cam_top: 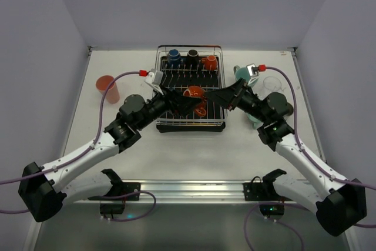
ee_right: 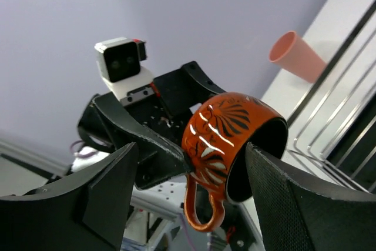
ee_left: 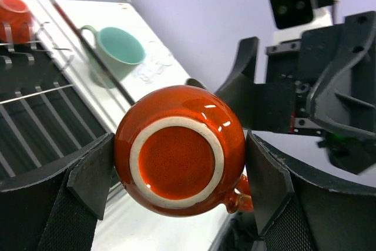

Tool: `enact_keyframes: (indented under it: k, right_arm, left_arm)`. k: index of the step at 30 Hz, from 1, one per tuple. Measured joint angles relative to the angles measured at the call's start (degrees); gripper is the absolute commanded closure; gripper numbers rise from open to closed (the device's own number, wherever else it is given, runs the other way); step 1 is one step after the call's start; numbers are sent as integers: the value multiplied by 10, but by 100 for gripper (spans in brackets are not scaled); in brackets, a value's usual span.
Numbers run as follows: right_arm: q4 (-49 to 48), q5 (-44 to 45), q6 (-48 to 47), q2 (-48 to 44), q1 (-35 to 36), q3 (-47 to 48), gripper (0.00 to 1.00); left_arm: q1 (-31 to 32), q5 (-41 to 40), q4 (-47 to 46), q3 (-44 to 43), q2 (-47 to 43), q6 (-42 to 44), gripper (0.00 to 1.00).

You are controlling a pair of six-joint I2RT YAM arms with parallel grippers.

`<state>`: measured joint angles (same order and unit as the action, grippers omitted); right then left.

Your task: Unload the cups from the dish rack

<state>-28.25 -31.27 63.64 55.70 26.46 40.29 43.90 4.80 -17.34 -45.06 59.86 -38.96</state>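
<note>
My left gripper is shut on an orange cup with a black pattern. It holds the cup by its sides above the front of the dish rack, handle down. My right gripper is open, with its fingers wide on either side of that cup and not touching it. Blue, black and orange cups stand at the rack's back. The held cup's handle shows above the rack under the arms.
A salmon-pink cup stands on the table left of the rack. A teal cup and a clear cup stand to the right. A pale green thing is partly hidden under my right arm.
</note>
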Motion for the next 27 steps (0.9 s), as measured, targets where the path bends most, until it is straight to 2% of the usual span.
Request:
enact_keyframes:
  k: [9,11,13,14,16,17,20,21,22,24,25,26,27]
  right_arm:
    - [-108,-28,87,37,12,-13,32]
    - [-130,-31,104,45,16,-14,42]
    - [-156,-39,125,53,18,-14,48]
    - [-171,-43,136,57,19,-14,58]
    - [-201,-47,157,66,22,-14,64]
    - [-217,-49,169,69,24,-14,72]
    - [-255,-56,198,76,29,-15,77]
    - [-264,-59,206,78,31,-15,85]
    - [-271,-61,213,80,32,-15,88]
    - [-276,-68,232,82,36,-15,100]
    - [-279,-71,240,82,36,-15,100]
    - [-281,-73,245,82,36,-15,100]
    - [-281,-74,249,81,37,-15,100]
  left_arm:
    - [0,64,-94,37,-16,-37,79]
    - [0,78,-106,37,-16,-40,78]
    - [0,92,-122,37,-16,-41,77]
    - [0,98,-128,37,-16,-42,75]
    - [0,104,-141,37,-16,-44,74]
    - [0,107,-144,37,-16,-45,70]
    - [0,115,-148,37,-16,-45,63]
    - [0,117,-148,37,-16,-45,61]
    - [0,119,-150,37,-16,-44,59]
    - [0,127,-150,37,-16,-39,43]
    - [0,130,-152,37,-16,-39,37]
    - [0,133,-154,37,-17,-36,27]
    - [0,135,-154,37,-18,-34,22]
